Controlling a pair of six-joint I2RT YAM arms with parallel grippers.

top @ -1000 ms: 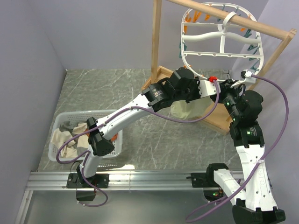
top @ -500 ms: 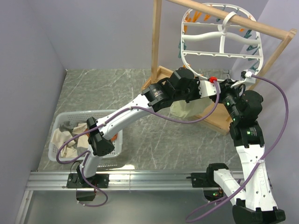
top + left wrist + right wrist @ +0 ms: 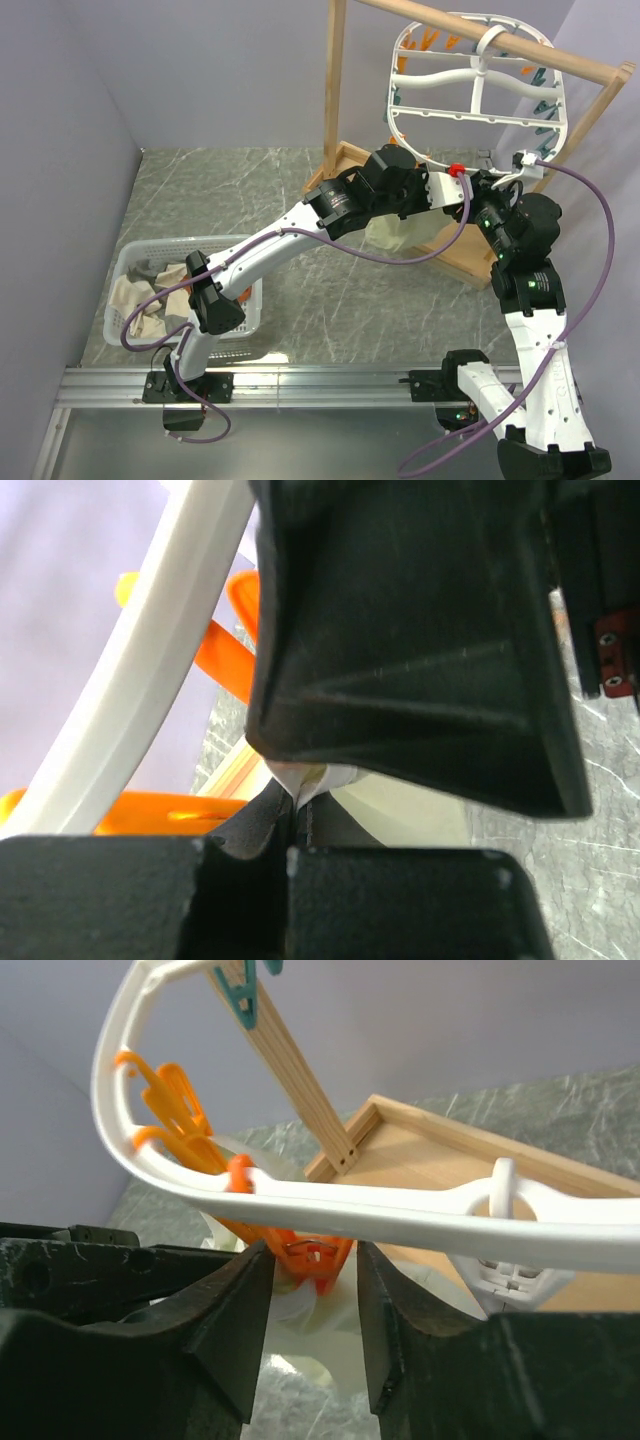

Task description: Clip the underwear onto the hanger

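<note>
The white oval hanger (image 3: 555, 110) hangs by its hook from a wooden bar. The pale cream underwear (image 3: 395, 235) hangs below its lower rim. My left gripper (image 3: 450, 193) is shut on a fold of the underwear (image 3: 400, 805); in the left wrist view the jaws (image 3: 298, 805) are pressed together on the fabric. In the right wrist view an orange clothespin (image 3: 315, 1255) under the hanger rim (image 3: 330, 1205) pinches the underwear (image 3: 330, 1310). My right gripper (image 3: 310, 1340) stands open, one finger either side of that clothespin.
The wooden frame stand (image 3: 335, 90) has a tray-like base (image 3: 455, 258) under the hanger. A white basket (image 3: 130, 258) with several cloths sits at the left, beside the left arm's base. Other orange (image 3: 175, 1095) and teal clothespins (image 3: 545, 105) line the rim. Purple walls enclose the table.
My right gripper's jaws have spread apart around the orange clothespin. The hanger has shifted slightly. The left gripper has kept its hold on the underwear.
</note>
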